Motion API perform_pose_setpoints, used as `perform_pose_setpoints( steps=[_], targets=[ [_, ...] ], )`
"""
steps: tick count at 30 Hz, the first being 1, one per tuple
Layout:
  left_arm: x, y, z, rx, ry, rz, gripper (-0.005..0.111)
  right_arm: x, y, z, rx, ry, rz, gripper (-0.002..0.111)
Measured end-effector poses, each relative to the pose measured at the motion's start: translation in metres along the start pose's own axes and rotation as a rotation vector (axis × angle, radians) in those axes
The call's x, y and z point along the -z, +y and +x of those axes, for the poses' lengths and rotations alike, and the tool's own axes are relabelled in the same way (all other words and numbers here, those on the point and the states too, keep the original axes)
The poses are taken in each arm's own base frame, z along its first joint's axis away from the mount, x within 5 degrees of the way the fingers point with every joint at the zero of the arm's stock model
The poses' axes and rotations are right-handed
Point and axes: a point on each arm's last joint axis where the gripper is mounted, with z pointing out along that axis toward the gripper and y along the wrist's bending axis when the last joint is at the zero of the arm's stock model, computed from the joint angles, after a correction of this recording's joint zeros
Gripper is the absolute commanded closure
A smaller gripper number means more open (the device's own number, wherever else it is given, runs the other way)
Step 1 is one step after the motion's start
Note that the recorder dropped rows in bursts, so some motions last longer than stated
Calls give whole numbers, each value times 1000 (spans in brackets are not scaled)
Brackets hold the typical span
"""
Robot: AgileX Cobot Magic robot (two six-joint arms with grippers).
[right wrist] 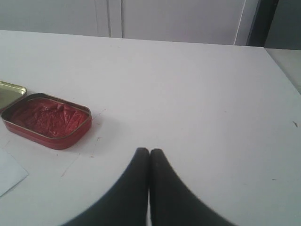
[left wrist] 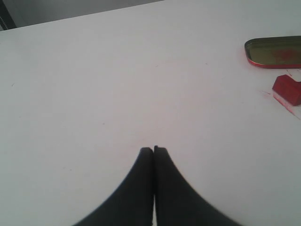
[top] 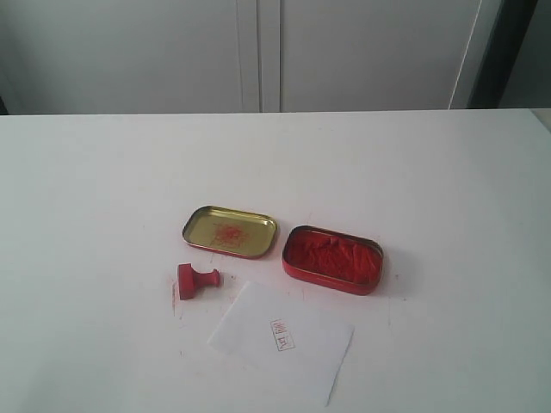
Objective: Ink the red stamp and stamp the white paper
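The red stamp (top: 195,280) lies on its side on the white table, left of the white paper (top: 282,339), which bears a small red rectangular mark (top: 281,335). In the left wrist view only a corner of the red stamp (left wrist: 288,89) shows at the edge. My left gripper (left wrist: 154,149) is shut on nothing, over bare table well away from the stamp. My right gripper (right wrist: 149,150) is also shut and empty, beside the red ink tin (right wrist: 47,120), with a corner of the white paper (right wrist: 9,173) at the frame's edge. Neither gripper shows in the exterior view.
The open red tin of ink paste (top: 332,259) sits right of the gold-coloured lid (top: 229,231), both behind the paper. The gold-coloured lid (left wrist: 274,52) also shows in the left wrist view. Pale cabinet doors (top: 258,52) stand behind the table's far edge.
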Motion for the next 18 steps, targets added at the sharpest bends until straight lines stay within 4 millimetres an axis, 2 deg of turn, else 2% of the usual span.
perform_pose_setpoints(
  steps=[8,14,18],
  targets=[
    [0,0,0,0,0,0,107,0,0,0,96,0,-1,108],
    [0,0,0,0,0,0,107,0,2,0,-14,3,-24,108],
    [0,0,0,0,0,0,107,0,3,0,-29,4,-28,108]
  ],
)
